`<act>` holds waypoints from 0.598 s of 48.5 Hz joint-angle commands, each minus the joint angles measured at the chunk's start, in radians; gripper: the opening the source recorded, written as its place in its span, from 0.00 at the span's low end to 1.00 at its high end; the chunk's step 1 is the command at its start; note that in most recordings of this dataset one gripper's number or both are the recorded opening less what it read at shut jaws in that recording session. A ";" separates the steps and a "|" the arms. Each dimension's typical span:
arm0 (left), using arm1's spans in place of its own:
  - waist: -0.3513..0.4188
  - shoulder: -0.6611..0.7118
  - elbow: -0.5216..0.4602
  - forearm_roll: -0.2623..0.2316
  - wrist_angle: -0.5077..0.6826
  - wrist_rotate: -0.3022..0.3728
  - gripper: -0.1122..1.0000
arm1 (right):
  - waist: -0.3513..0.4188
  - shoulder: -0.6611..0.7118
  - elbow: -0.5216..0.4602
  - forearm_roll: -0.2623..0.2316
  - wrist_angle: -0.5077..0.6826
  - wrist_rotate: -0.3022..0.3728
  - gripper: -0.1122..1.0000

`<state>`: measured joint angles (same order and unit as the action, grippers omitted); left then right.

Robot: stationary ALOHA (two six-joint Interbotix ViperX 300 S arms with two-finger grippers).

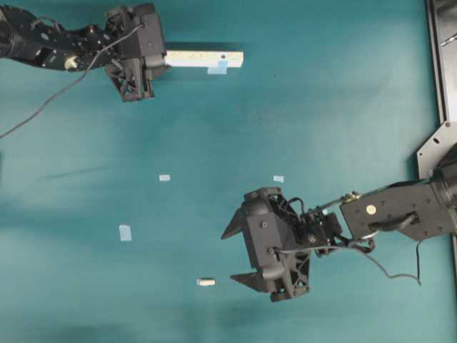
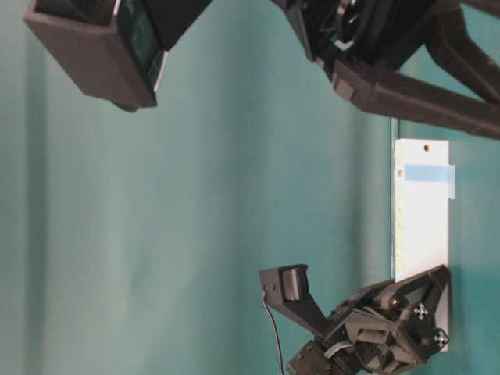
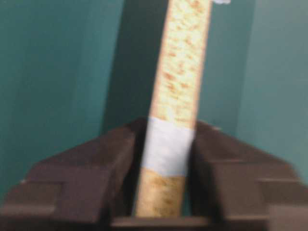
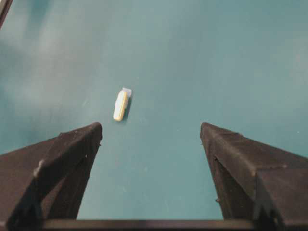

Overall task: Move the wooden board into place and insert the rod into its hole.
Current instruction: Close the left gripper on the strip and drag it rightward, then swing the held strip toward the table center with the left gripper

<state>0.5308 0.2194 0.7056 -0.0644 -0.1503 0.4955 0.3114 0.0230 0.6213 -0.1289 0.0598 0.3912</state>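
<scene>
My left gripper point(image 3: 166, 159) clamps wooden board point(image 1: 203, 58) at 12 o'clock, unplaced. My right gripper point(image 4: 151, 144) wide, empty; rod point(image 4: 121, 105) ahead at 11 o'clock, ungrasped, uninserted.

Robotics lab bench — teal mat point(image 1: 335, 121), twin black arms point(image 1: 400, 211).

A teal surface point(image 1: 343, 121) carries the wooden board point(image 1: 207, 58) near its far edge, the rod point(image 1: 206, 282) nearer, and three pale-blue tape squares point(image 1: 125, 232) between.
</scene>
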 commanded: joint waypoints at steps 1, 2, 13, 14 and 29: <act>0.005 -0.017 -0.014 0.000 -0.008 -0.002 0.30 | 0.005 -0.029 -0.023 -0.002 -0.005 0.000 0.92; 0.005 -0.017 -0.014 -0.002 -0.009 -0.002 0.30 | 0.005 -0.029 -0.023 -0.002 -0.005 0.000 0.92; 0.003 -0.017 -0.017 -0.002 -0.009 -0.002 0.30 | 0.005 -0.029 -0.023 -0.002 -0.005 0.000 0.92; 0.002 -0.017 -0.017 -0.002 -0.009 -0.002 0.30 | 0.005 -0.031 -0.025 -0.002 -0.005 0.000 0.92; -0.018 -0.020 -0.018 -0.002 -0.005 -0.003 0.30 | -0.012 -0.163 -0.071 -0.002 0.054 0.002 0.92</act>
<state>0.5231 0.2194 0.7041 -0.0644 -0.1503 0.4939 0.3099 -0.0752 0.5890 -0.1289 0.0920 0.3912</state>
